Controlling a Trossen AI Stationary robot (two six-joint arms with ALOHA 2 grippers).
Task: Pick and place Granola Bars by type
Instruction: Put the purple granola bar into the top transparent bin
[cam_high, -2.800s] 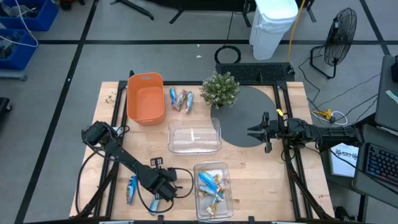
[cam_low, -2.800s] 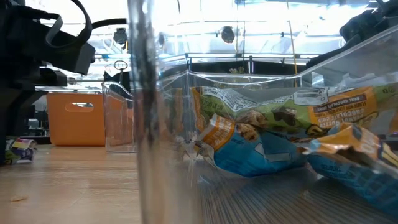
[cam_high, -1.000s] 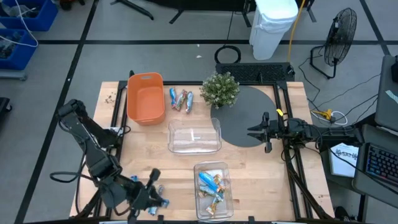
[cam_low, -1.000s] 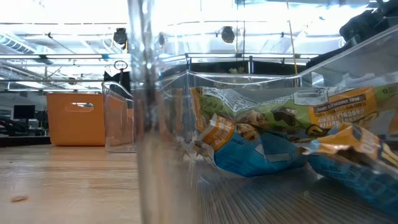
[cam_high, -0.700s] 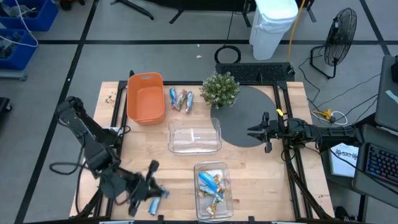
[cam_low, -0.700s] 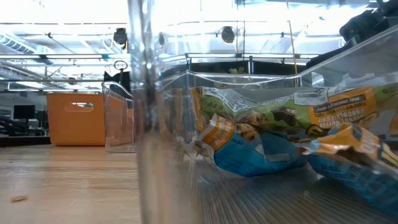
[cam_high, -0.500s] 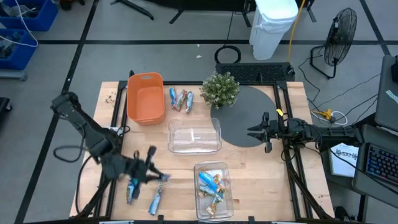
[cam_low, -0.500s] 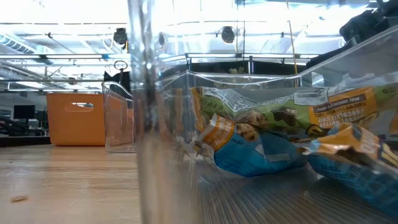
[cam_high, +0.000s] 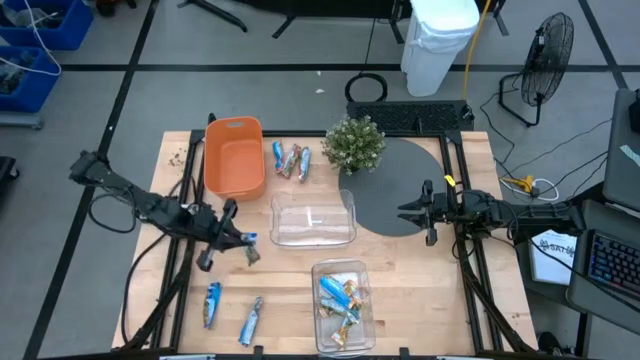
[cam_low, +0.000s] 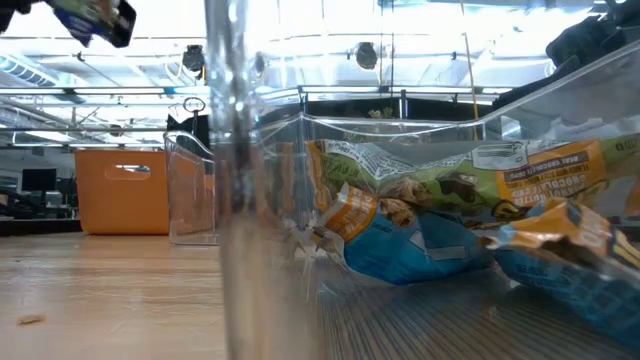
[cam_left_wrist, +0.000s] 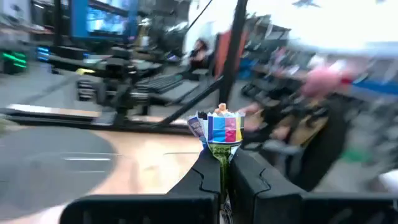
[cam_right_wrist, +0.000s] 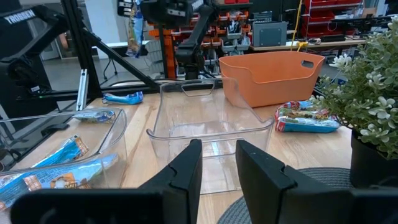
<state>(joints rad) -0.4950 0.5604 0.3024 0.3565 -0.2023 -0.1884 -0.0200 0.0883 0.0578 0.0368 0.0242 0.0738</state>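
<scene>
My left gripper (cam_high: 235, 243) is shut on one granola bar (cam_high: 249, 250) and hangs above the table's left half, between the orange bin (cam_high: 234, 157) and two blue bars (cam_high: 212, 303) (cam_high: 250, 320) lying flat near the near edge. Three more bars (cam_high: 289, 160) lie between the orange bin and the plant. Several blue and tan bars (cam_high: 340, 298) fill the near clear bin (cam_high: 366, 305). The middle clear bin (cam_high: 313, 220) holds none. My right gripper (cam_high: 408, 212) waits open over the grey mat (cam_high: 400, 180). My left gripper pinches the bar by its crimped end (cam_left_wrist: 221, 152) between its two fingers (cam_left_wrist: 208, 175). The rest of the blue, yellow and pink wrapper (cam_left_wrist: 222, 129) sticks out past the fingertips. The bar is lifted clear of the table, high up in the low view (cam_low: 92, 16).
A potted plant (cam_high: 355, 143) stands at the far side beside the round grey mat. The middle clear bin sits just right of my left gripper. Bare wood shows left of the near clear bin, around the two loose bars.
My left gripper has swung from the table's near edge toward the far edge and upward, after closing on the bar, carrying it clear of the table. The two blue bars near the near edge have stayed where they lay.
</scene>
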